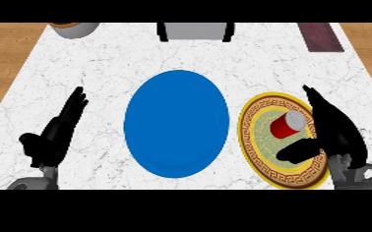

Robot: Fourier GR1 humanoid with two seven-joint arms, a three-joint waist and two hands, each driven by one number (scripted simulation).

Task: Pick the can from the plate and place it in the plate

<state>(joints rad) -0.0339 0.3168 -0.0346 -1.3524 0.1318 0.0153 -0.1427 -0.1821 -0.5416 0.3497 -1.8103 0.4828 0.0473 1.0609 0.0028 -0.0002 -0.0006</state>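
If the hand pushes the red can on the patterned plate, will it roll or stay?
The red can seems to stand upright on the patterned plate, so it will likely slide or tip rather than roll. Its rigid round body may slip between the right hand fingers. The plate's rim might stop it.

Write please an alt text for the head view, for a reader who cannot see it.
A red can stands on a yellow patterned plate, with the open right hand around it, not yet gripping. A blue plate sits to its left on the white marble counter; the open left hand rests further left.
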